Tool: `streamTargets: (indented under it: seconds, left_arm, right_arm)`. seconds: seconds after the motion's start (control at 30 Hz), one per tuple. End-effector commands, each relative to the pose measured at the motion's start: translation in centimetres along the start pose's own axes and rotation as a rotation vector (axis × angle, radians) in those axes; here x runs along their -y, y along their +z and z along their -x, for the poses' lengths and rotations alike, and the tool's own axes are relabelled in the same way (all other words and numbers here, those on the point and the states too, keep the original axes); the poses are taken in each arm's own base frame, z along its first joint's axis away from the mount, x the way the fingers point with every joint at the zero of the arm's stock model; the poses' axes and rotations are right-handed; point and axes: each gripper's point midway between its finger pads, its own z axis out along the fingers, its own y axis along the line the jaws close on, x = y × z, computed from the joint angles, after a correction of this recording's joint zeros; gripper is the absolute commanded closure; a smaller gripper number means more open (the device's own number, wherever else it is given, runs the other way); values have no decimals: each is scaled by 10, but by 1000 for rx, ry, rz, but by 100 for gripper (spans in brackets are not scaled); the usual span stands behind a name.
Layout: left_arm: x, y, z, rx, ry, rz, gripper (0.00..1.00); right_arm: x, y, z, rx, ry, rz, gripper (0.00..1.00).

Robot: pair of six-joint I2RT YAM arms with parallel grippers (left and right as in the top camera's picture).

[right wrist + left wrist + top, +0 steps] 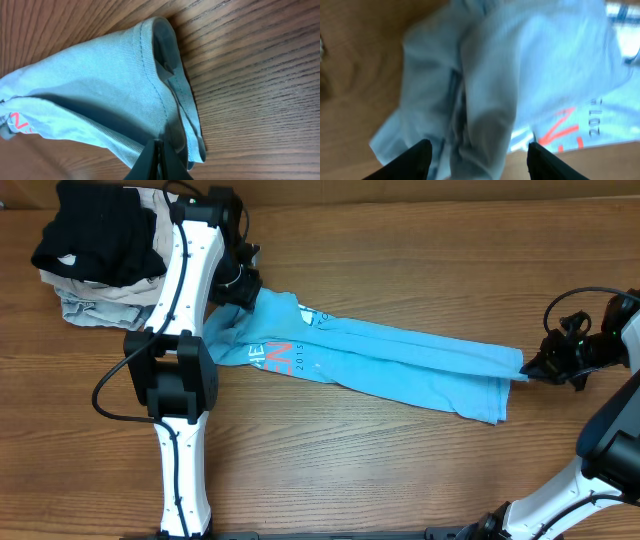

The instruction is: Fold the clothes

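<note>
The light sky-blue T-shirt [400, 360] lies stretched in a long band across the wooden table, with pink lettering and "2015" near its left end. My left gripper [243, 288] hovers over the bunched left end; in the left wrist view its fingers [477, 160] are spread wide around crumpled cloth [490, 85], not closed on it. My right gripper [527, 370] is shut on the shirt's right end; in the right wrist view its fingers [159, 150] pinch the hemmed edge of the T-shirt [100, 85].
A pile of folded garments stands at the back left: a black one [100, 235] on top of beige and pale denim ones [95, 305]. The left arm's body [178, 370] stands in front of the shirt's left end.
</note>
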Motion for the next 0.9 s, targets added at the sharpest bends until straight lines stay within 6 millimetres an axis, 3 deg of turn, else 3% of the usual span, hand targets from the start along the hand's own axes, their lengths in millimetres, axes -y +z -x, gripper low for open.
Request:
streamTargets:
  seconds: [0.0, 0.1, 0.23, 0.33, 0.53, 0.67, 0.87]
  left_arm:
    - [13, -23, 24, 137, 34, -57, 35]
    - [24, -29, 52, 253, 68, -86, 28]
    - [40, -29, 84, 367, 144, -86, 12]
    - [59, -11, 94, 373, 297, -77, 3]
    - [89, 30, 91, 292, 413, -48, 5]
    - [85, 43, 93, 274, 414, -6, 7]
    - [80, 67, 88, 223, 405, -3, 19]
  right_arm:
    - [-6, -8, 0, 31, -28, 4, 96]
    - [-6, -8, 0, 34, -30, 3, 96]
    - [-6, -8, 2, 41, -33, 3, 96]
    - [-6, -8, 3, 45, -35, 3, 96]
    - [-6, -8, 3, 42, -34, 3, 96]
    - [-6, -8, 2, 40, -34, 3, 96]
    - [-5, -8, 2, 40, -33, 3, 96]
